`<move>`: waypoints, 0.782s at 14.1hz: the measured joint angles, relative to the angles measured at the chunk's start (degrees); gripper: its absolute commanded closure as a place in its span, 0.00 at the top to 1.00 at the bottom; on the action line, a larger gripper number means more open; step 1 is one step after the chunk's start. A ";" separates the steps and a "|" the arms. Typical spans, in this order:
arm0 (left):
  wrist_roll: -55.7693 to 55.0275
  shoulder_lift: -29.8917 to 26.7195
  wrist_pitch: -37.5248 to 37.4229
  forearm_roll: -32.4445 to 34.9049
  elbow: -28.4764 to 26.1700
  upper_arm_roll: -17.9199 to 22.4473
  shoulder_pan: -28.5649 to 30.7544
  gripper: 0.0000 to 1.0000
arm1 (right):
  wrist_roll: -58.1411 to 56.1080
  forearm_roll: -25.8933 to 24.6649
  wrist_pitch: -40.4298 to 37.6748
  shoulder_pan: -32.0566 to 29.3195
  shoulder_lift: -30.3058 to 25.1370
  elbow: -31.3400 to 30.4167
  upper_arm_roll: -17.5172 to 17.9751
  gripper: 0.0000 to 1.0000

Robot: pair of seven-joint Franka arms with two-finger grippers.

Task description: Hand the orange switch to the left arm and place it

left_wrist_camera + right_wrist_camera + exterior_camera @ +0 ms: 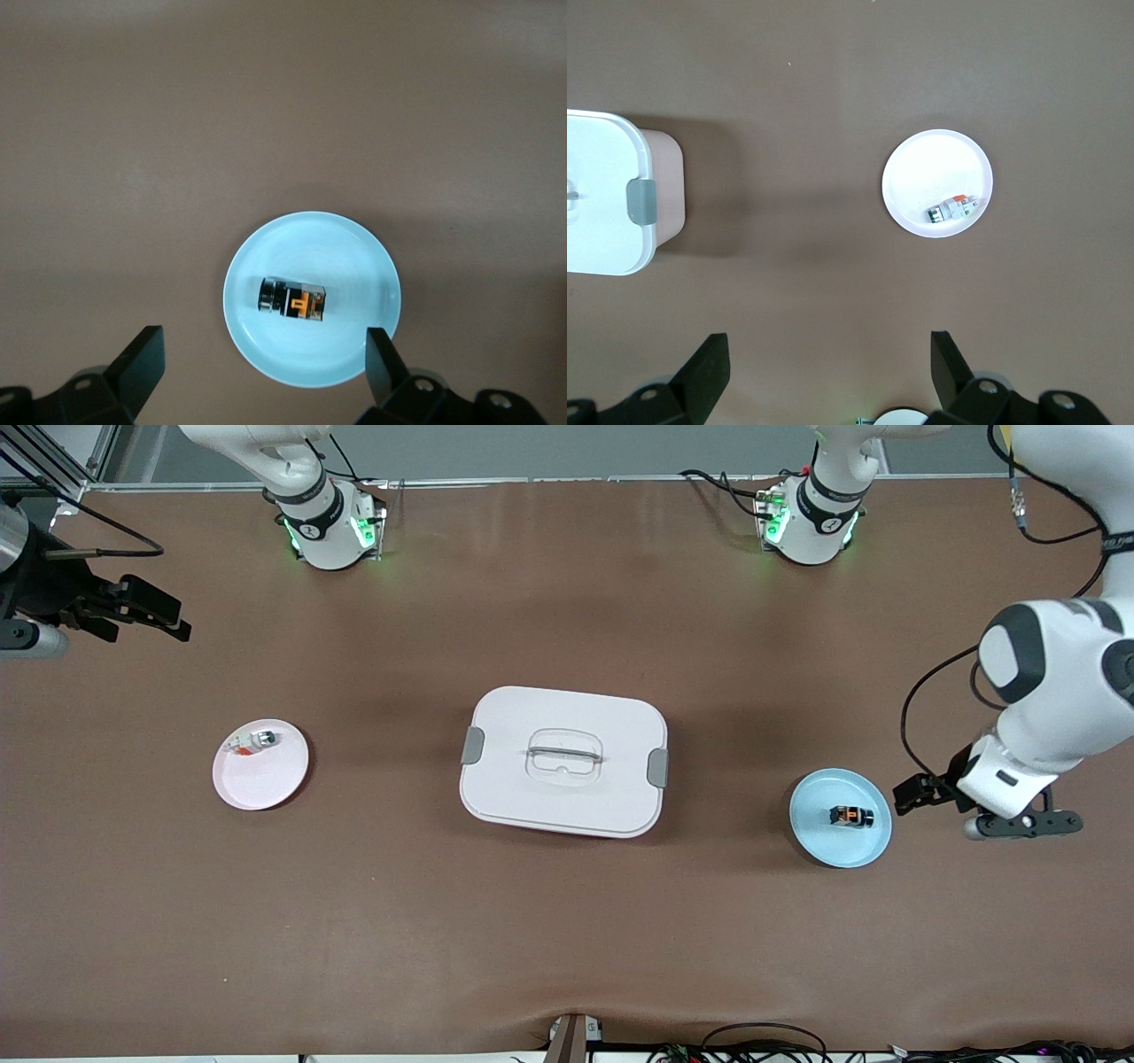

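Brown surface (567, 921) ran wide under the two arms, cables along its near edge; white box (563, 760) sat closed at its middle; pink plate (260, 764) with a small silver-and-white part (252, 741) lay toward the right arm's end; blue plate (840, 817) toward the left arm's end. Orange switch (291, 299) lay on its side in the blue plate, untouched; left gripper (264, 361) hung beside and above that plate, fingers (383, 365) spread apart, nothing held. Right gripper (829, 370) waited up at the surface's edge, fingers (707, 372) apart, empty, well away from the switch.
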 measured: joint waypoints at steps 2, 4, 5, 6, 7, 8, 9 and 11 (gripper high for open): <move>-0.04 -3.60 -2.77 0.00 -0.10 0.00 0.05 1.00 | 0.00 -0.07 0.00 -0.36 -0.02 -0.08 0.20 1.00; -0.42 -7.62 -4.45 0.00 -1.12 -0.02 0.01 1.00 | 0.00 -0.11 0.00 -0.67 -0.04 -0.21 0.57 1.00; -1.04 -9.70 -4.79 0.00 -2.19 -0.08 -0.01 1.00 | 0.00 -0.13 0.00 -0.76 -0.05 -0.29 0.71 1.00; -1.46 -11.73 -4.98 0.00 -3.48 -0.13 -0.02 1.00 | 0.00 -0.16 0.00 -0.79 -0.05 -0.35 0.79 1.00; -1.55 -13.95 -5.08 0.00 -5.04 -0.13 -0.01 1.00 | 0.00 -0.19 0.00 -0.79 -0.05 -0.39 0.86 1.00; -1.55 -16.37 -5.20 0.00 -6.77 -0.12 0.01 1.00 | 0.00 -0.22 0.00 -0.79 -0.06 -0.42 0.93 1.00; -1.54 -19.02 -5.70 0.00 -8.60 -0.12 0.01 1.00 | 0.00 -0.25 0.00 -0.79 -0.07 -0.44 0.95 1.00; -1.00 -23.87 -8.96 0.00 -11.29 -0.12 0.01 1.00 | 0.00 -0.29 0.01 -0.80 -0.10 -0.45 0.96 1.00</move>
